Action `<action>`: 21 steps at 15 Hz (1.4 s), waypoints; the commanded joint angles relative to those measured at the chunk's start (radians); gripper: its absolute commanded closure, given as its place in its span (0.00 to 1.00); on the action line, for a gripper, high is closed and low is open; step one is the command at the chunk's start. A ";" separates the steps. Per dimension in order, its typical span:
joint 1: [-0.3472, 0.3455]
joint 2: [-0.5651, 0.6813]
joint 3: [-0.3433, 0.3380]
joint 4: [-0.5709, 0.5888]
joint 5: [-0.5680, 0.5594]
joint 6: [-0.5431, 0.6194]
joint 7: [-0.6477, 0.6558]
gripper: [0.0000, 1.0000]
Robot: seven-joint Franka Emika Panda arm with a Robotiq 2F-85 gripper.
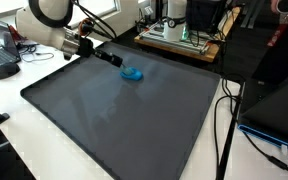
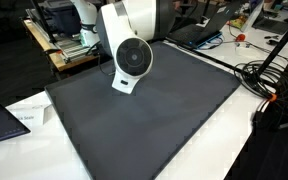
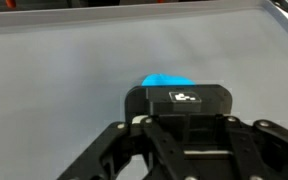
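Looking down the wrist view, we see the gripper [image 3: 176, 93] right on top of a small blue object [image 3: 167, 81], whose bright top edge peeks out just above the black fingertips. The jaws are drawn in close, and as far as this view shows, they are pinched on the near end of that blue object. Most of it is hidden behind the gripper body.

In an exterior view, the white arm [image 1: 46, 22] reaches in from the far corner and angles down, with the gripper [image 1: 115, 60] low over the dark grey mat [image 1: 114, 120]. The blue object [image 1: 132, 73] sits at the tips, resting on or just above the mat near its far edge; we cannot tell which. The mat's grey surface fills the wrist view [image 3: 74, 60] too.

In an exterior view from the opposite side, the arm's big round joint [image 2: 132, 57] stands squarely in front of us over the mat [image 2: 164, 115], and both gripper and blue object are hidden behind it.

Around the mat we spot an electronics board [image 1: 179, 33] at the back, black cables [image 1: 224, 120] trailing down one side, and a computer mouse [image 1: 6, 70] on the white table [image 1: 9, 105].
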 commanded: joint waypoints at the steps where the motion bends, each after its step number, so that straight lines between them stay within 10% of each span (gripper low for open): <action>1: 0.006 0.061 0.010 -0.001 0.002 -0.039 0.029 0.78; 21: 0.039 -0.055 0.014 -0.138 0.002 0.289 -0.009 0.78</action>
